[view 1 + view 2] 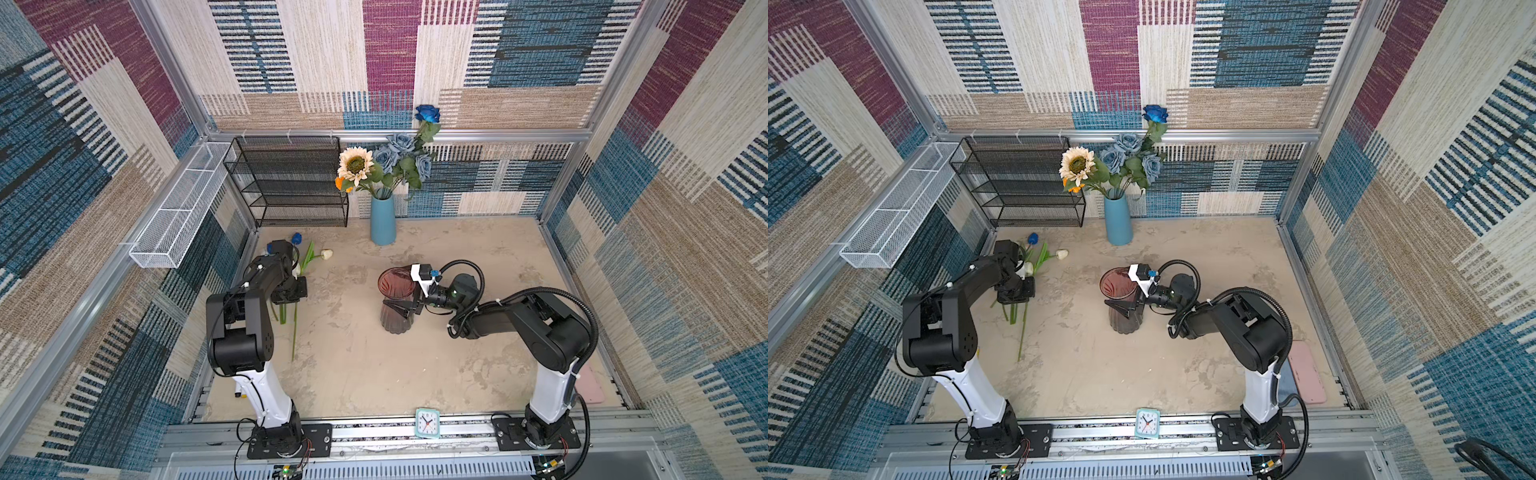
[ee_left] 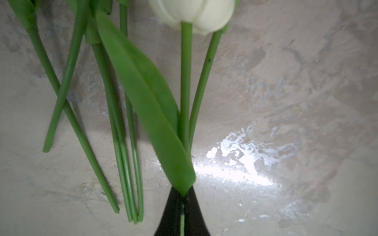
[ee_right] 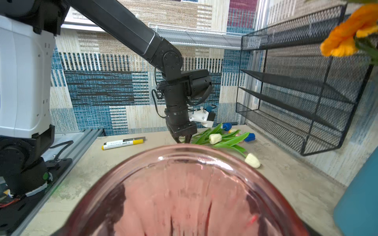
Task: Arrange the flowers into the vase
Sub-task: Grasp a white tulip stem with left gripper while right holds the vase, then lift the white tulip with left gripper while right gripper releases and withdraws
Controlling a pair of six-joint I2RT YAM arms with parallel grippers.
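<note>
Several tulips lie at the left of the table, among them a blue tulip (image 1: pixel 296 238) and a white tulip (image 1: pixel 327 254), their stems (image 1: pixel 294 332) running toward the front. My left gripper (image 2: pixel 183 196) points down over them and is shut on the green stem of another white tulip (image 2: pixel 192 14), just below its leaf. A smoky pink glass vase (image 1: pixel 395 326) stands upright mid-table and holds nothing. My right gripper (image 1: pixel 395 301) reaches in from the right, its jaws open wide on either side of the vase's neck. One finger (image 1: pixel 398 309) shows in front of the glass.
A blue vase (image 1: pixel 382 220) holding a sunflower (image 1: pixel 355 165) and blue roses stands at the back wall beside a black mesh rack (image 1: pixel 291 183). A white wire basket (image 1: pixel 174 216) hangs on the left wall. A clock (image 1: pixel 427 423) sits on the front rail. A marker (image 3: pixel 122 143) lies near the left arm's base.
</note>
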